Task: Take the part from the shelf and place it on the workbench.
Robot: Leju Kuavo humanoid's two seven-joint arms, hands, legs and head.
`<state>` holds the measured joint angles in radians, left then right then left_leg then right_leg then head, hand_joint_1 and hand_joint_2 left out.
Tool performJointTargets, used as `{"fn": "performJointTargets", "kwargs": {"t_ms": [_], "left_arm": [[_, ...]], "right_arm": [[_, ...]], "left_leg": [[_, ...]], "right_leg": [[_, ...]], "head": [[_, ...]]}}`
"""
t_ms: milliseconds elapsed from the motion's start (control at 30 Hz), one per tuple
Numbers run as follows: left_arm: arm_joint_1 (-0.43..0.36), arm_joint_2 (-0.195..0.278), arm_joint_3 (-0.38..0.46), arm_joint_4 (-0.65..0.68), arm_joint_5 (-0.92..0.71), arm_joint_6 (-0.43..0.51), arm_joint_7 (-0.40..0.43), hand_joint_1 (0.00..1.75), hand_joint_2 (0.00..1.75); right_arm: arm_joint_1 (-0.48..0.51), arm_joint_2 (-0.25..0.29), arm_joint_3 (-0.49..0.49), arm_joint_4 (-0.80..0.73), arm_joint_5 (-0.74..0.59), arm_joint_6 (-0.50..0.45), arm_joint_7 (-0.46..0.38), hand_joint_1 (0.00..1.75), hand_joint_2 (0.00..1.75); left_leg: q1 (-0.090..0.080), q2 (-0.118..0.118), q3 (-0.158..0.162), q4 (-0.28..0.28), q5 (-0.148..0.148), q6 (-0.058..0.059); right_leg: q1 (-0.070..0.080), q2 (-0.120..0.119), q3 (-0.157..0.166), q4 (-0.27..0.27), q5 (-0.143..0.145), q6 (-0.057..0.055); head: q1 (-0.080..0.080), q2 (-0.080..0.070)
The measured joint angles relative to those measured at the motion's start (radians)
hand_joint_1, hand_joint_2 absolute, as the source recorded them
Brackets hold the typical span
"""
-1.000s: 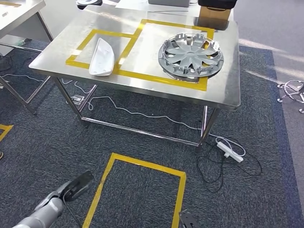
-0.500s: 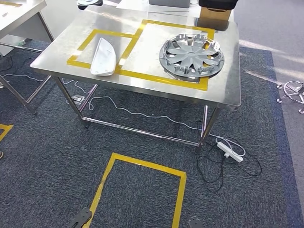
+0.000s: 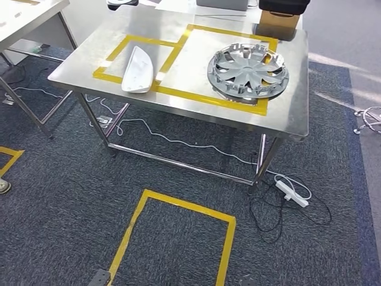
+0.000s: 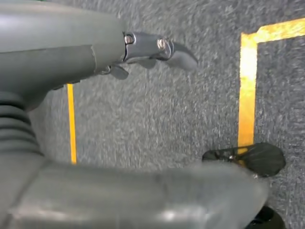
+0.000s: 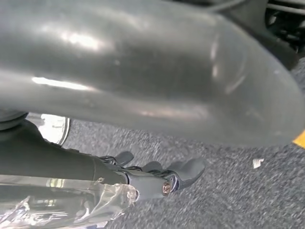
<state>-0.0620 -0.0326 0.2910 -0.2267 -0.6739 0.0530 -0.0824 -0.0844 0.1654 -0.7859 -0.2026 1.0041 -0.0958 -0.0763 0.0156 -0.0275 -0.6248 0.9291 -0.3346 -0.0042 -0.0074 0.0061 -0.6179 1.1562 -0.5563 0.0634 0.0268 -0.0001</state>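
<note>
The silver wheel cover (image 3: 247, 73) lay flat in the taped square on the desk (image 3: 294, 113), upper right of the head view. It looked light, stiff, slick plastic; its notched rim seemed the best hold. Left hand (image 4: 158, 50) and right hand (image 5: 158, 179) hung over carpet, fingers spread, holding nothing.

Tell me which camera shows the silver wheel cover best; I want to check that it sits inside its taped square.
The head view: the wheel cover lies whole on the steel workbench, mostly inside the yellow tape, its right rim about on the tape line. The wrist views look at carpet past the left hand and right hand.
</note>
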Motion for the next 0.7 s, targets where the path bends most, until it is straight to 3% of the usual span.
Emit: {"fn": "performJointTargets", "kwargs": {"t_ms": [67,100,167,233,267,300,367,433,467,500,533,633,700], "left_arm": [[-0.001,-0.008,0.025,0.003,0.007,0.012,0.005,0.0,0.0],[-0.003,-0.009,0.034,0.003,0.009,0.016,0.008,0.0,0.0],[-0.006,-0.01,0.046,0.003,0.011,0.021,0.013,0.0,0.0],[-0.005,-0.011,0.056,0.004,0.012,0.022,0.019,0.0,0.0],[-0.003,-0.013,0.061,0.004,0.012,0.021,0.022,0.0,0.0],[-0.002,-0.014,0.065,0.005,0.012,0.021,0.026,0.0,0.0],[-0.004,-0.017,0.07,0.006,0.009,0.021,0.032,0.0,0.0],[-0.007,-0.021,0.071,0.006,0.004,0.021,0.036,0.0,0.0],[-0.007,-0.023,0.071,0.006,0.002,0.022,0.037,0.0,0.0],[-0.006,-0.025,0.071,0.006,0.0,0.022,0.038,0.0,0.0],[-0.006,-0.027,0.071,0.006,-0.002,0.023,0.038,0.0,0.0],[-0.012,-0.029,0.071,0.006,-0.005,0.024,0.039,0.0,0.0],[-0.016,-0.032,0.071,0.006,-0.006,0.025,0.039,0.0,0.0]], "right_arm": [[-0.001,-0.007,-0.001,0.0,0.01,-0.001,0.008,0.0,0.0],[-0.002,-0.008,-0.001,0.0,0.015,-0.001,0.01,0.0,0.0],[-0.003,-0.008,-0.001,0.001,0.02,-0.001,0.012,0.0,0.0],[-0.005,-0.009,-0.001,0.001,0.023,-0.001,0.014,0.0,0.0],[-0.006,-0.01,-0.001,0.001,0.023,-0.001,0.014,0.0,0.0],[-0.007,-0.01,-0.001,0.001,0.024,-0.001,0.015,0.0,0.0],[-0.005,-0.011,-0.001,0.001,0.024,-0.001,0.015,0.0,0.0],[-0.001,-0.012,-0.001,0.001,0.025,-0.002,0.016,0.0,0.0],[0.0,-0.013,-0.001,0.001,0.025,-0.002,0.017,0.0,0.0],[-0.001,-0.014,-0.001,0.001,0.025,-0.002,0.017,0.0,0.0],[-0.001,-0.014,-0.001,0.001,0.025,-0.002,0.018,0.0,0.0],[-0.003,-0.015,-0.001,0.001,0.025,-0.002,0.018,0.0,0.0],[-0.004,-0.015,-0.001,0.001,0.025,-0.002,0.018,0.0,0.0]], "left_leg": [[0.015,-0.03,-0.022,0.015,0.01,-0.022],[0.018,-0.042,-0.031,0.024,0.012,-0.032],[0.018,-0.057,-0.041,0.035,0.015,-0.047],[0.017,-0.068,-0.042,0.03,0.025,-0.056],[0.018,-0.061,-0.045,0.032,0.023,-0.059],[0.017,-0.045,-0.053,0.05,0.009,-0.06],[0.012,-0.003,-0.097,0.154,-0.064,-0.058],[0.01,0.013,-0.151,0.299,-0.141,-0.055],[0.01,0.014,-0.161,0.341,-0.157,-0.052],[0.009,0.016,-0.152,0.345,-0.156,-0.048],[0.006,0.022,-0.121,0.307,-0.138,-0.043],[-0.012,0.088,-0.001,0.12,-0.086,-0.024],[-0.02,0.102,0.022,0.077,-0.086,-0.018]], "right_leg": [[-0.017,0.019,0.051,-0.034,0.001,0.021],[-0.02,0.036,0.089,-0.099,0.022,0.024],[-0.02,0.056,0.11,-0.136,0.03,0.007],[-0.016,0.043,0.104,-0.126,0.035,-0.022],[-0.014,0.033,0.103,-0.124,0.039,-0.032],[-0.013,0.023,0.102,-0.124,0.044,-0.041],[-0.01,0.0,0.097,-0.125,0.052,-0.053],[-0.004,-0.028,0.09,-0.124,0.055,-0.056],[-0.002,-0.042,0.088,-0.124,0.056,-0.056],[0.0,-0.055,0.088,-0.124,0.055,-0.056],[0.001,-0.068,0.088,-0.124,0.055,-0.055],[0.008,-0.102,0.093,-0.123,0.048,-0.045],[0.013,-0.123,0.098,-0.126,0.042,-0.035]], "head": [[0.0,0.0],[0.003,0.0],[0.003,0.0],[-0.003,0.0],[-0.007,0.0],[-0.011,0.0],[-0.02,0.0],[-0.024,0.0],[-0.024,0.0],[-0.024,0.0],[-0.024,0.0],[-0.025,0.0],[-0.026,0.0]]}}
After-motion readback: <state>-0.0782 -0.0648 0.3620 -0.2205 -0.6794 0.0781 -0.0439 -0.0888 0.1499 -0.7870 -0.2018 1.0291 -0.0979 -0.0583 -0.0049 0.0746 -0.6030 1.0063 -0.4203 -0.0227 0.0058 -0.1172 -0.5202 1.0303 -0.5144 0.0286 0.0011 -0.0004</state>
